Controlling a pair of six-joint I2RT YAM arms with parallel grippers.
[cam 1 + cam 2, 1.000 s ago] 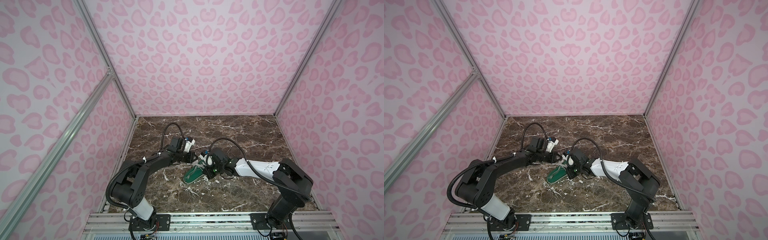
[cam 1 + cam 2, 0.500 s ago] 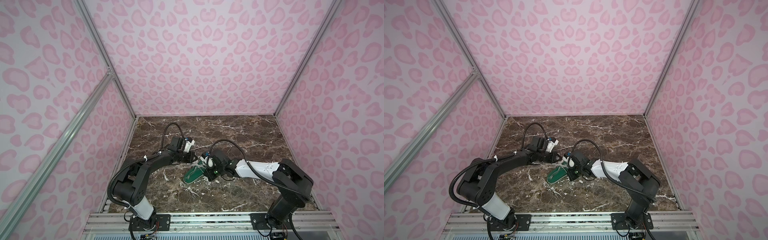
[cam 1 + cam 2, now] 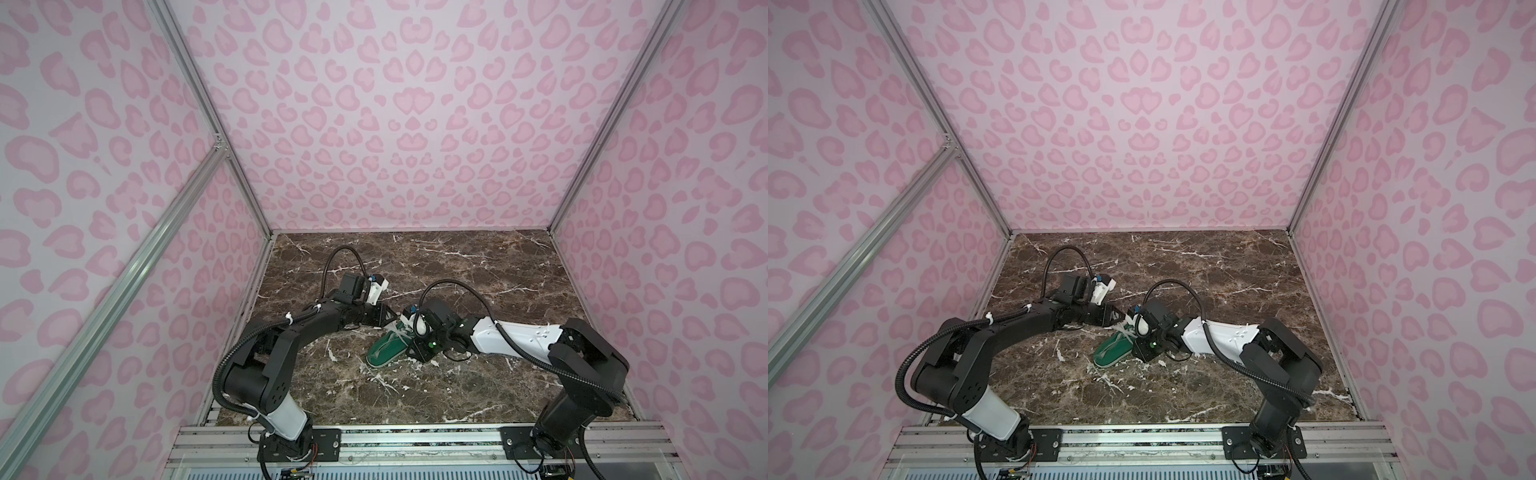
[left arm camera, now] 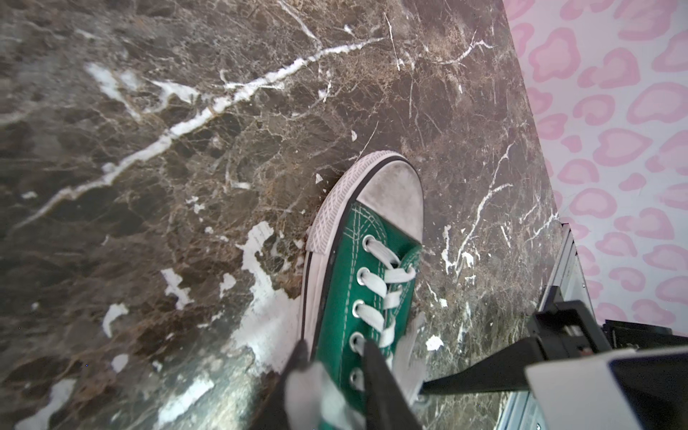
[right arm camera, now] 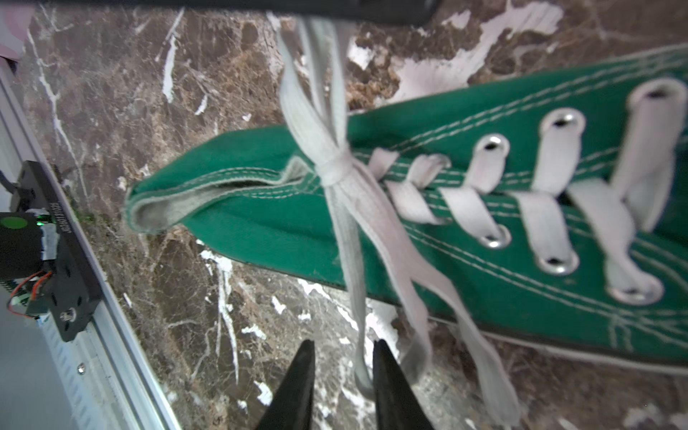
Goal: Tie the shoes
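Observation:
The shoe [image 3: 388, 353] [image 3: 1113, 351], a green sneaker with a white toe cap, lies on the marble floor between both arms. In the right wrist view its white laces are drawn into a knot [image 5: 335, 168] above the top eyelets, with loops running off to both sides. My left gripper [image 4: 335, 353] hovers by the shoe's upper eyelets, jaws parted, and a blurred white lace loop lies loose between the fingers. My right gripper [image 5: 342, 352] sits on the shoe's other side, jaws parted, and a lace loop hangs just inside one finger [image 5: 383, 372].
Pink patterned walls close in the brown marble floor [image 3: 457, 270] on three sides. An aluminium rail [image 3: 415, 436] with both arm bases runs along the front edge. Both grippers sit close together by the shoe's laced middle.
Both grippers were shut a second ago and now stand parted, so the lace loops are let go. The arms have hardly moved.

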